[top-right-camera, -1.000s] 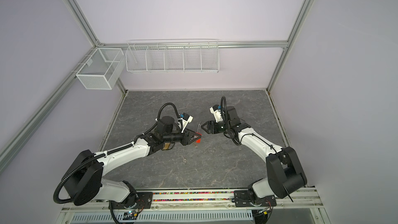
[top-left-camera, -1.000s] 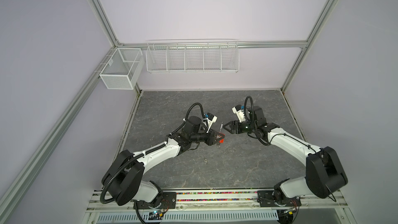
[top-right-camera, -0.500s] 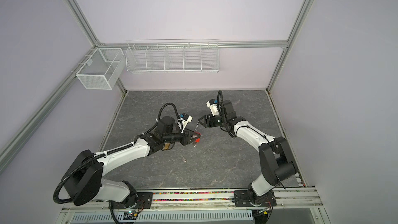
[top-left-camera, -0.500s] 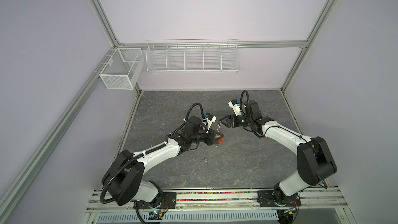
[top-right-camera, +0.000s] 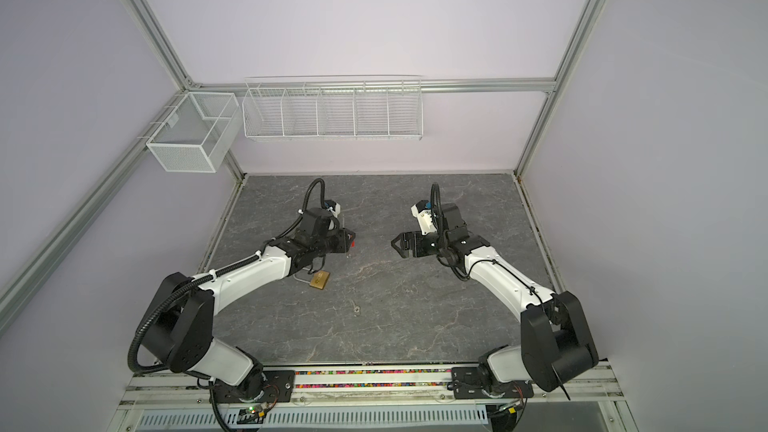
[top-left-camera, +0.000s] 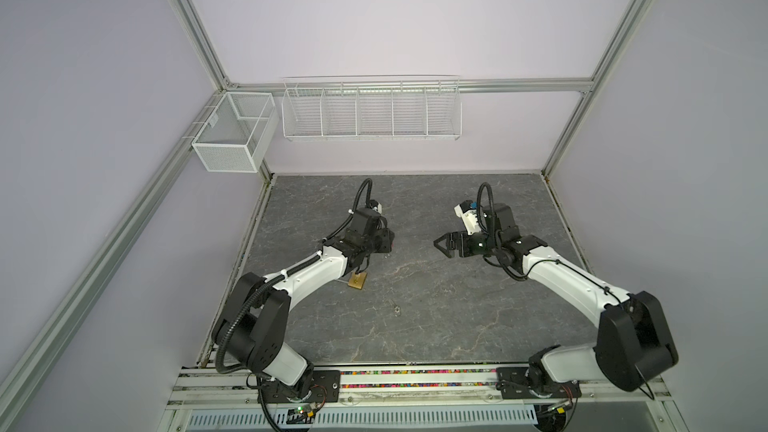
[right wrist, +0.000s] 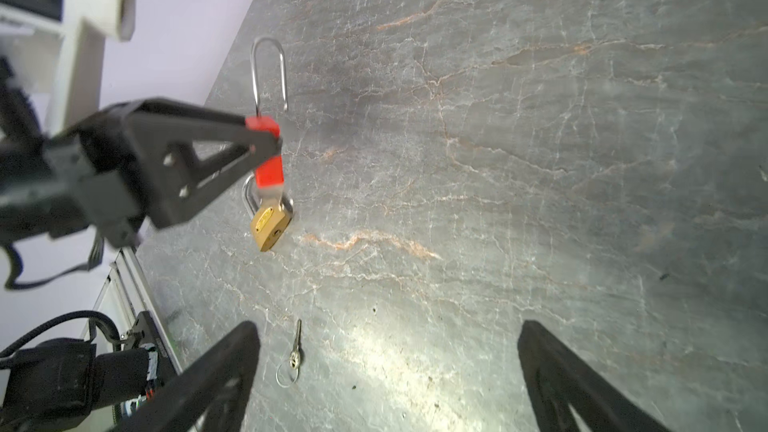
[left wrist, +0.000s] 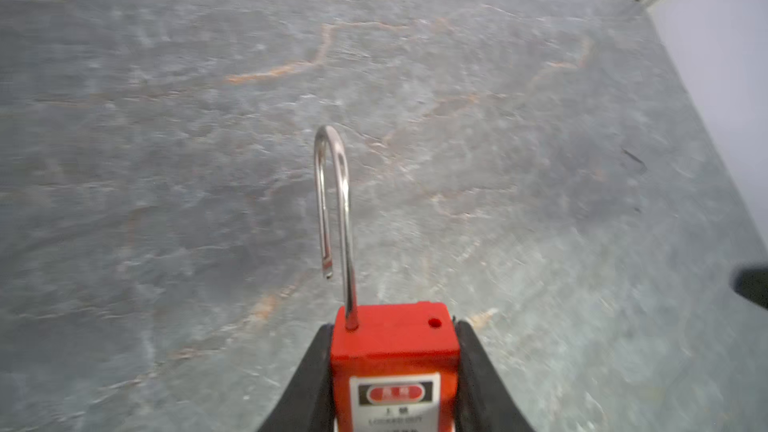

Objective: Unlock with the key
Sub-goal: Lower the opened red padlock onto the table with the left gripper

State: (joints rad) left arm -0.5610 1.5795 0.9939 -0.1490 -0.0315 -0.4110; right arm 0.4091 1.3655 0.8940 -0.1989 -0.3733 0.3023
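**Left pincer** (left wrist: 392, 328) clamped on the body of the red padlock (left wrist: 395, 351), one finger on each side face. Both wrist views show the shackle (left wrist: 343, 201) raised, its free end clear of the empty hole in the body. In the top right view the lock is a mere red fleck at this pincer's tip.

**Right pincer** (right wrist: 388, 326) with jaws spread wide and nothing between them. Its wrist view shows plainly a brass padlock (right wrist: 270, 224) lying on the table (right wrist: 540, 160) beneath the left pincer. The key (right wrist: 297, 344), on a thin wire ring, lies on the table nearer the arm bases than either pincer, a speck in a top view (top-left-camera: 397, 307).

**Change.** One second earlier the pincers stood almost tip to tip. They are now well apart, the right jaws wider, and the key has not moved.
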